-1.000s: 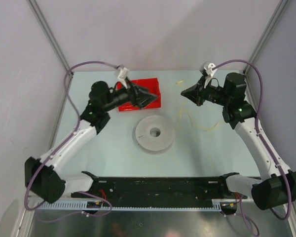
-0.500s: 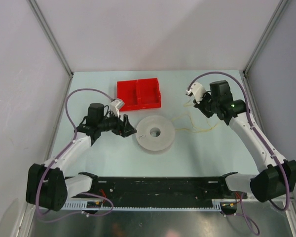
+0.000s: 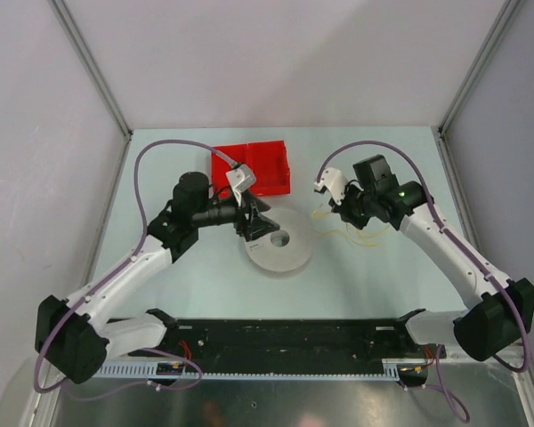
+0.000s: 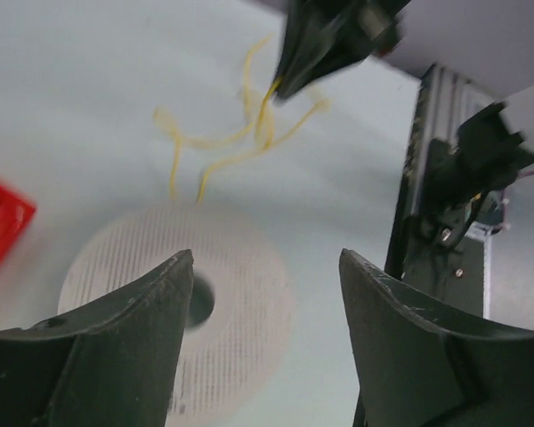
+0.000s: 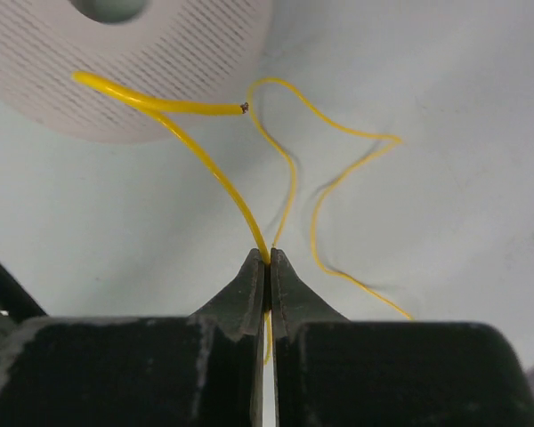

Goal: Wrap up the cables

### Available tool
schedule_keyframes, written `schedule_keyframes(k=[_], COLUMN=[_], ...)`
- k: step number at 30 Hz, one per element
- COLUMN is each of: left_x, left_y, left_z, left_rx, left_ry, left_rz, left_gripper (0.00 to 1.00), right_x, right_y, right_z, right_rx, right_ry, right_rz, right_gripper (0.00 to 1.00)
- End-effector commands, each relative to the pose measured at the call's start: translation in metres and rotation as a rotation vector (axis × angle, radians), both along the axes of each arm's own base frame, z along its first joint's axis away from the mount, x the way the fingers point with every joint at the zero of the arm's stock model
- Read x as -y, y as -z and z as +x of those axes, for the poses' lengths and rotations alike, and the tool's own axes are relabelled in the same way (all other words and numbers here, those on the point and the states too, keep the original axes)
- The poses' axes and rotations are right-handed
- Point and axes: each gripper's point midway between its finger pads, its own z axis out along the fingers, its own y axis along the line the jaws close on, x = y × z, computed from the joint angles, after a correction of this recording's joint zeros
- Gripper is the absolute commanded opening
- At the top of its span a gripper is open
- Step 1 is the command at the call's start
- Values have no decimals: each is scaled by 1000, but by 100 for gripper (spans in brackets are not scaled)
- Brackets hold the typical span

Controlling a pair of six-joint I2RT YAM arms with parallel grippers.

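Observation:
The cable (image 3: 360,235) is a thin, kinked yellow wire lying in loops on the table right of a flat white spool (image 3: 289,252). My right gripper (image 3: 336,213) is shut on the cable. The right wrist view shows the cable (image 5: 215,172) pinched between the tips of that gripper (image 5: 268,256), with one end reaching over the spool's rim (image 5: 187,62). My left gripper (image 3: 265,228) hovers open over the left part of the spool. Nothing sits between the jaws of the left gripper (image 4: 267,260), and below them lie the spool (image 4: 240,294) and the cable (image 4: 249,138).
A red two-compartment bin (image 3: 265,160) stands behind the spool; its corner (image 4: 0,222) shows in the left wrist view. A black rail (image 3: 285,336) runs along the near edge. Metal frame posts (image 3: 89,62) and walls bound the table on three sides.
The left arm left the red bin, swung out to the left, then came in over the spool's left side. The right gripper carried the cable nearer.

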Motion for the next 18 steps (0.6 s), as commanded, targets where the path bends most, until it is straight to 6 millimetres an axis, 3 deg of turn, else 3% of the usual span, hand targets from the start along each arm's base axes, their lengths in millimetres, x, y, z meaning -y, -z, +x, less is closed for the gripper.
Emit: schedule_keyframes(k=[1, 6, 12, 18], left_x=[39, 77, 99, 114], left_y=[-61, -68, -59, -43], left_z=[-7, -15, -10, -15], left_rx=[149, 133, 69, 35], left_ry=[22, 76, 83, 144], left_rz=[-128, -140, -127, -102], left_gripper=[69, 70, 71, 57], right_x=[-33, -50, -57, -59], right_y=[-43, -56, -60, -63], right_z=[-12, -25, -38, -46], right_rx=[30, 33, 38, 60], right_ry=[-50, -115, -188, -228], right_rz=[185, 243, 242, 226], right_gripper=[0, 0, 0, 0])
